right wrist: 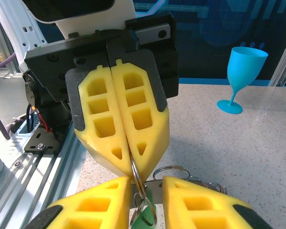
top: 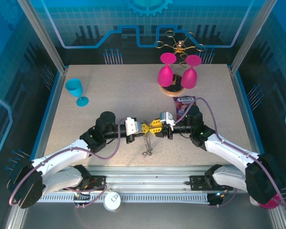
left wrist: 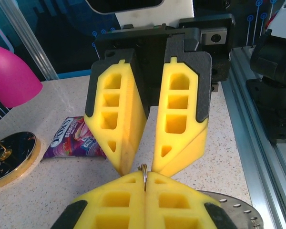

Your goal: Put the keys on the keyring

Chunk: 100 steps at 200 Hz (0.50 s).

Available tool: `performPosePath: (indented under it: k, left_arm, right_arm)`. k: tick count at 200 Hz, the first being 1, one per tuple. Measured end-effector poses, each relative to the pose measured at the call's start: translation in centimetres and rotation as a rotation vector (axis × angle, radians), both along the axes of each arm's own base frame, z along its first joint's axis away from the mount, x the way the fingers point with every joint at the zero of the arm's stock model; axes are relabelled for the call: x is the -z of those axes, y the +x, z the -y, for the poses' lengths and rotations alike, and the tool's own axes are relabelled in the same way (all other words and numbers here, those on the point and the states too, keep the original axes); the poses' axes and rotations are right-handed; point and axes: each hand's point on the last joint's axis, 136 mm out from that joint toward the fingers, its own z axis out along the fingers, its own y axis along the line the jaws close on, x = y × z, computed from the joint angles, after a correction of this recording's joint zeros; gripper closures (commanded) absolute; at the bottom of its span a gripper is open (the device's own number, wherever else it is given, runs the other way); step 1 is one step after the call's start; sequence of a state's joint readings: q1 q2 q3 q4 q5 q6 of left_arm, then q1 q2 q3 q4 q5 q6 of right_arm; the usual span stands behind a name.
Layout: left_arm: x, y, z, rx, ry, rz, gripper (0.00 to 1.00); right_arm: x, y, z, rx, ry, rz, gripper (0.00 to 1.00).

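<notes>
At the table's near edge, the keys (top: 147, 145) trail from the meeting fingertips toward the rail, with their long axis running down-frame. The left gripper (top: 145, 128) is clamped on the keyring (right wrist: 134, 172). The right gripper (top: 155, 127) is slightly parted around it. Bare tabletop (top: 100, 102) lies left of centre. Beyond are a snack pouch (top: 185, 101), an upright blue goblet (top: 76, 88) and two pink goblets (top: 166, 74) inverted at the gold stand (top: 178, 45).

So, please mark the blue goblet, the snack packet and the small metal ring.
blue goblet (right wrist: 246, 64): right wrist view, bowl.
snack packet (left wrist: 74, 140): left wrist view, front.
small metal ring (left wrist: 143, 166): left wrist view, top arc.
</notes>
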<state>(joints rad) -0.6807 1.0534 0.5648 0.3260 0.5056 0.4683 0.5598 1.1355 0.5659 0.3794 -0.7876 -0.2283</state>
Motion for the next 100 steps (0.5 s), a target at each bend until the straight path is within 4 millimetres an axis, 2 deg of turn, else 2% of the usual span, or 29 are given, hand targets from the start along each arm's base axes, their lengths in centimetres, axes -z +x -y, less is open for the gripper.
performPosePath:
  k: [35, 53, 62, 81, 90, 100]
  left_arm:
    - [-0.33, -0.2, 0.16, 0.014, -0.012, 0.006, 1.0]
    - [-0.33, -0.2, 0.19, 0.014, -0.015, 0.001, 1.0]
    - [-0.31, -0.13, 0.16, 0.011, -0.015, -0.001, 1.0]
    - [-0.22, -0.05, 0.12, 0.006, -0.015, -0.011, 1.0]
    - [-0.12, 0.0, 0.09, 0.001, -0.012, -0.016, 0.9]
    - [0.09, 0.18, 0.01, -0.01, -0.003, -0.017, 0.87]
  right_arm:
    - [0.08, -0.15, -0.03, -0.008, -0.001, 0.011, 0.76]
    - [0.11, -0.19, -0.05, -0.013, -0.001, 0.02, 0.88]
    - [0.2, -0.29, -0.07, -0.019, -0.002, 0.013, 1.0]
    - [0.33, -0.28, -0.07, -0.021, -0.008, 0.019, 1.0]
    - [0.36, -0.25, -0.06, -0.021, -0.016, 0.017, 1.0]
    - [0.42, -0.11, -0.06, -0.017, -0.037, 0.018, 1.0]
